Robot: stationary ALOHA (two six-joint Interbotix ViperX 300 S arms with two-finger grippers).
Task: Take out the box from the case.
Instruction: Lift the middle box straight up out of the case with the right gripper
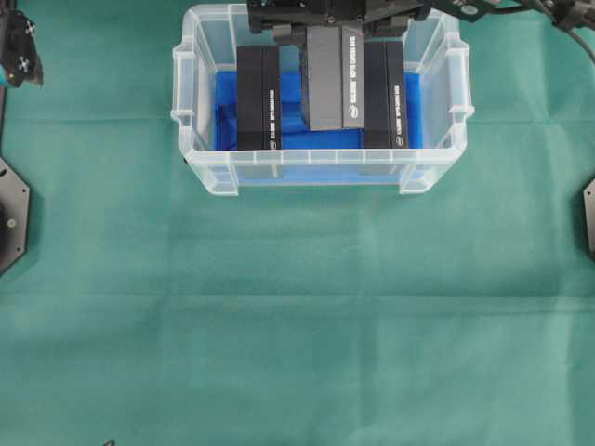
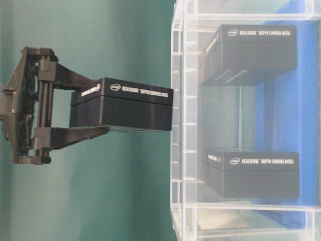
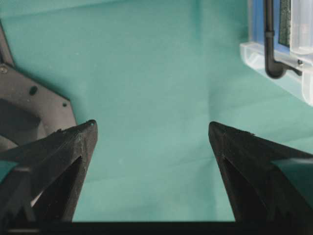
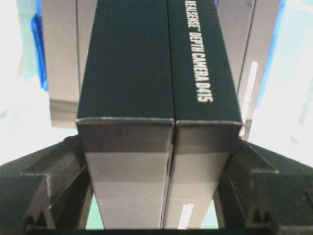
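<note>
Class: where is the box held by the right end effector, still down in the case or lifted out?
Lifted out. In the table-level view the box, held by the right end effector, sits wholly outside the case rim.

We see the case (image 1: 437, 74), a clear plastic bin with a blue bottom, at upper centre of the overhead frame on green cloth. The black box (image 1: 333, 79) marked RealSense sits raised between two similar boxes; in the table-level view it seems fully clear of the rim, held lengthwise.
</note>
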